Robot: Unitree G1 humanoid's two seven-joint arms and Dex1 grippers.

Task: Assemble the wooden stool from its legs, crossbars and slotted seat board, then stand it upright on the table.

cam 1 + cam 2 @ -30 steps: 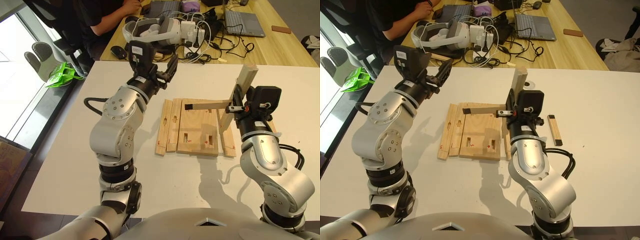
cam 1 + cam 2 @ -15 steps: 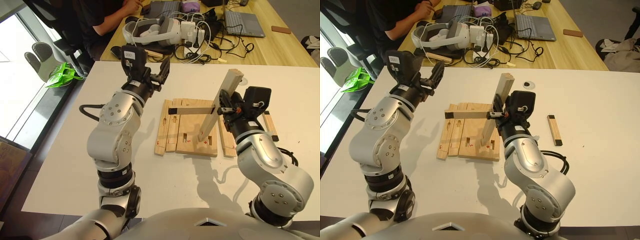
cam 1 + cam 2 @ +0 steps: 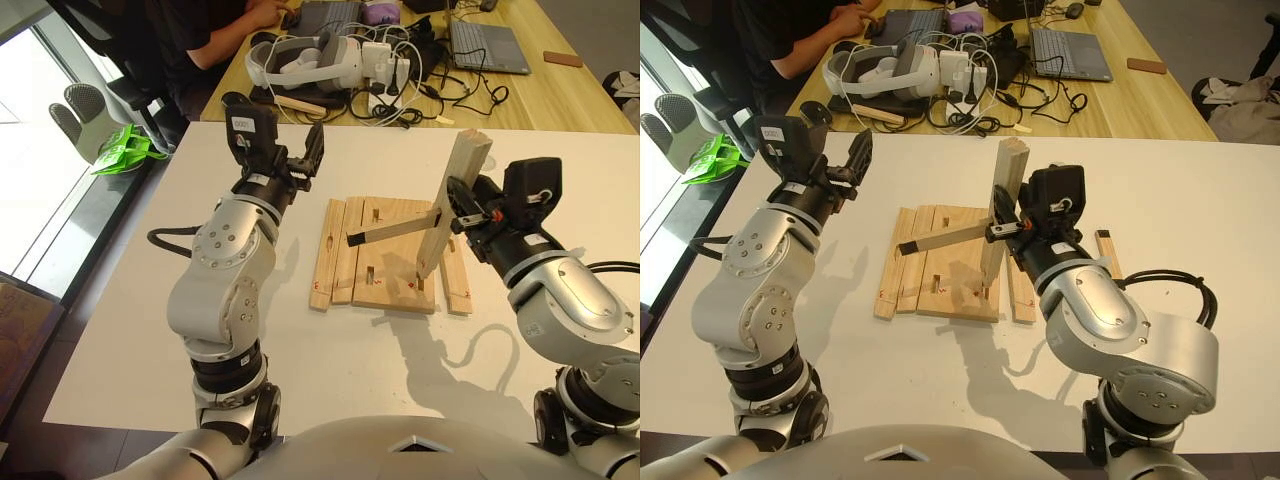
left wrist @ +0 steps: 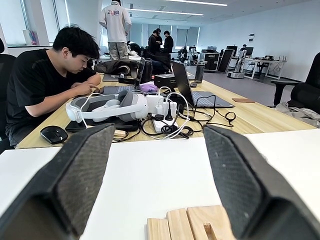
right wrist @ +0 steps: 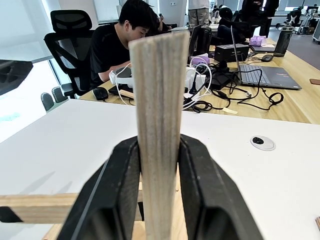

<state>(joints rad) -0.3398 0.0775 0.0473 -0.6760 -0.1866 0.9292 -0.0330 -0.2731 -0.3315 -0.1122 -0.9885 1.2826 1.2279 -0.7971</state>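
- Right gripper (image 5: 159,146): two black fingers (image 5: 117,190) clamped on a pale wooden leg (image 5: 159,90), one on each flat side.
- Leg stands upright, narrow edge toward the camera, and rises well above the fingertips; grain lines run along its length.
- Crossbar (image 5: 50,207): lies level and passes behind one finger toward the leg. Its far end is dark. The joint itself is hidden.
- White table (image 5: 75,135) beyond, with a round grommet (image 5: 262,142) set in it, well apart from the leg.
- Wooden desk (image 5: 295,107) behind the table carries an open laptop (image 5: 257,75), tangled cables (image 5: 220,102) and a white headset (image 5: 119,76).
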